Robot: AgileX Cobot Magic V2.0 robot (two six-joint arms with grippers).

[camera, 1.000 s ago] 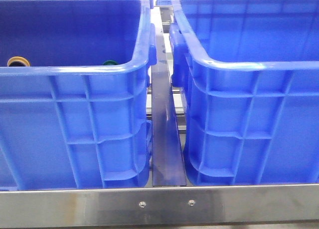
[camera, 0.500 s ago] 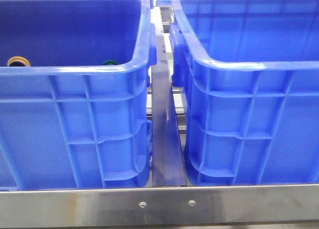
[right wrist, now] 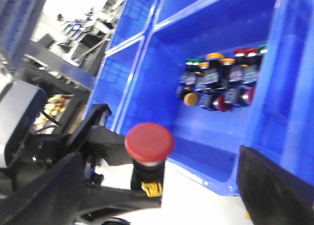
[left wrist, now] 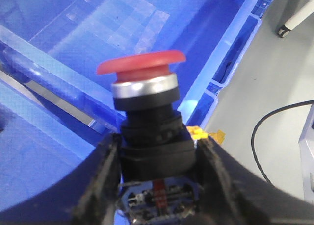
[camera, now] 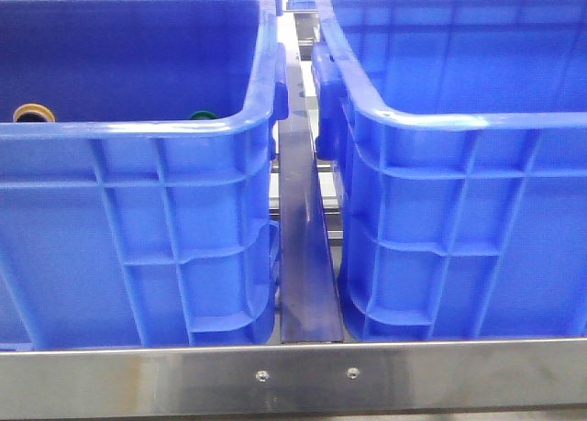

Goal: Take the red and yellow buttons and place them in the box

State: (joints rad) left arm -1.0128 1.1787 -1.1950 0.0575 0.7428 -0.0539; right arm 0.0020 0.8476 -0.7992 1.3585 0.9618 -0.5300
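My left gripper (left wrist: 158,149) is shut on the dark body of a red button (left wrist: 141,64), cap up, held above a blue crate (left wrist: 73,34). The right wrist view shows the same red button (right wrist: 148,140) in the left gripper's black fingers (right wrist: 105,137), beside a blue crate (right wrist: 162,63) that holds a cluster of several buttons (right wrist: 221,80), red, yellow and green. My right gripper (right wrist: 159,178) is open and empty, its fingers wide apart. In the front view a yellow button (camera: 33,113) peeks over the near wall of the left crate (camera: 138,132). Neither gripper shows there.
A green button (camera: 203,116) sits in the left crate near its right corner. The right crate (camera: 440,123) stands beside it, a narrow gap and metal rail (camera: 307,256) between them. A metal frame bar (camera: 303,375) runs along the front. A black cable (left wrist: 274,122) lies on the floor.
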